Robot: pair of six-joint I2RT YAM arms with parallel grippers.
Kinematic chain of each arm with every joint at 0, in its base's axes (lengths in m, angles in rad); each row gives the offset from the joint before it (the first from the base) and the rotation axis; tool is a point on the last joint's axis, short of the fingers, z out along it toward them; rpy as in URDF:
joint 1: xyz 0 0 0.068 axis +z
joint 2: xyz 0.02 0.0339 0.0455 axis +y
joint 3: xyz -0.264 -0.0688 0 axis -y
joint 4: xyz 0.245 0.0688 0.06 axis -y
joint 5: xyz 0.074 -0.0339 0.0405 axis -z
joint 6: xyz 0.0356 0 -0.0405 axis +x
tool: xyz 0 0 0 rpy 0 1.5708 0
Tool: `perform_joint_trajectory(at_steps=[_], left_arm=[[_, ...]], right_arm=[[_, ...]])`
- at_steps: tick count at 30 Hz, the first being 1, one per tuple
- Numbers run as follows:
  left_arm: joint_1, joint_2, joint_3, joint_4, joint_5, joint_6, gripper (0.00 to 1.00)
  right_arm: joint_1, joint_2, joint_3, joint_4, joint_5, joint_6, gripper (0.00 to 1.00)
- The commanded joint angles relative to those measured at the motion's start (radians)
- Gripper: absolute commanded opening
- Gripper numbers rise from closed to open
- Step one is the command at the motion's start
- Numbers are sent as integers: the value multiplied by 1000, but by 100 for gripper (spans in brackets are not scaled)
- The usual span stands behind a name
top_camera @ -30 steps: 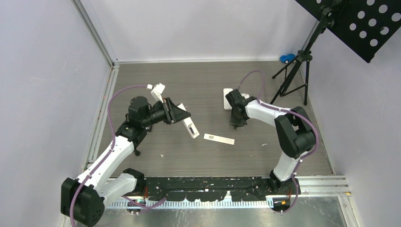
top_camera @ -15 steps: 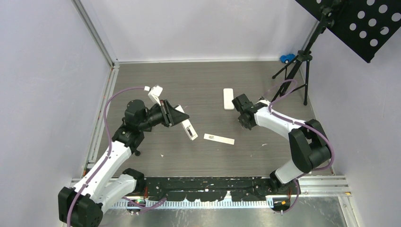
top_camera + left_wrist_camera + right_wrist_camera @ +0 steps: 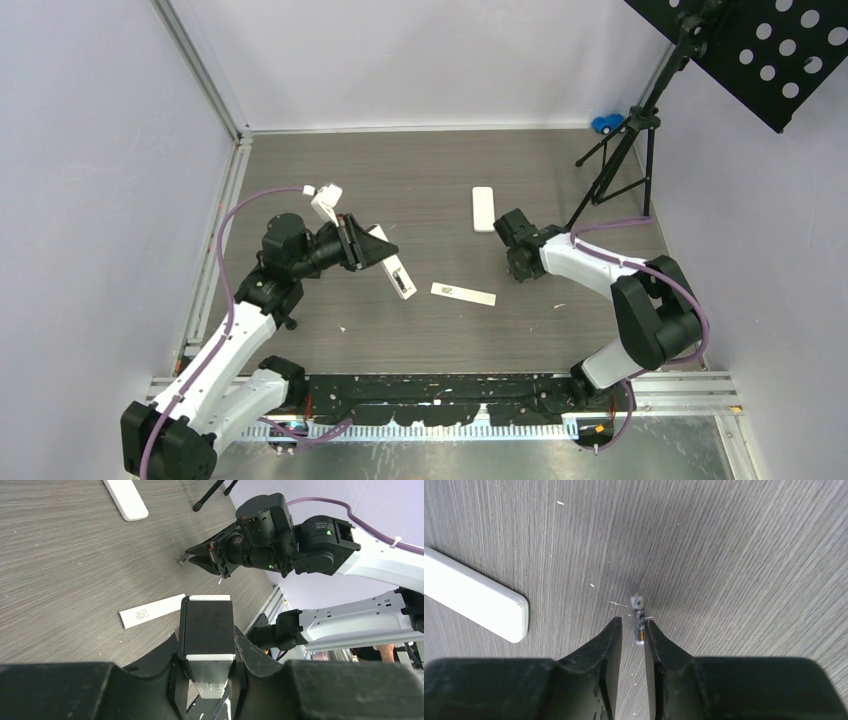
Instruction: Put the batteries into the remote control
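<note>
My left gripper (image 3: 375, 248) is shut on the remote control (image 3: 398, 272), a white bar with a black open back (image 3: 207, 630), held tilted above the floor between both fingers. A thin dark battery (image 3: 639, 627) with a silvery end lies on the floor between the tips of my right gripper (image 3: 632, 625). It rests against the right finger, with a gap to the left finger, so these jaws stand narrowly open. In the top view the right gripper (image 3: 520, 272) points down at the floor to the right of the remote control. Other batteries are not in view.
A flat white strip (image 3: 463, 293) lies on the floor between the two grippers. A second white remote (image 3: 483, 208) lies behind it, and shows at the left of the right wrist view (image 3: 474, 600). A black stand's tripod (image 3: 630, 150) and a blue toy (image 3: 605, 124) are at the back right.
My right gripper has swung away from the second white remote, toward the near right, and now points down over the battery. The left arm has shifted slightly with the remote control.
</note>
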Motion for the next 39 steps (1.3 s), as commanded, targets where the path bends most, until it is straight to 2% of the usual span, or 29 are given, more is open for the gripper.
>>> perform_joint_trajectory(at_steps=[1, 3, 6, 10, 11, 13, 15, 16, 23, 26, 28, 39], left_arm=[[4, 5, -6, 53, 27, -9, 0], [4, 16, 1, 62, 42, -18, 0], [5, 23, 10, 57, 47, -13, 0], [4, 26, 14, 52, 42, -10, 0], [4, 28, 15, 52, 42, -10, 0], [4, 35, 16, 54, 43, -9, 0], [5, 41, 18, 56, 43, -10, 0], [4, 47, 20, 58, 42, -11, 0], [5, 89, 95, 22, 67, 0, 0], [6, 89, 105, 21, 60, 0, 0], [5, 89, 100, 21, 51, -4, 0], [5, 121, 115, 21, 61, -16, 0]], right_arm=[[-2, -36, -15, 19, 37, 84, 30], [-11, -55, -19, 23, 45, 65, 36], [-21, -98, -15, 66, 60, -74, 48], [-37, -157, -15, 260, 29, -583, 59], [-40, -166, -19, 333, -15, -760, 58], [-41, -177, -24, 440, -216, -1110, 57], [-41, -176, 6, 393, -407, -1373, 57], [-42, -170, 30, 340, -445, -1457, 57], [-41, -50, 170, -2, -388, -1957, 56], [-39, -2, 163, -65, -378, -2076, 55], [-40, 15, 141, -45, -328, -2112, 55], [-41, 134, 118, 111, -390, -2186, 54]])
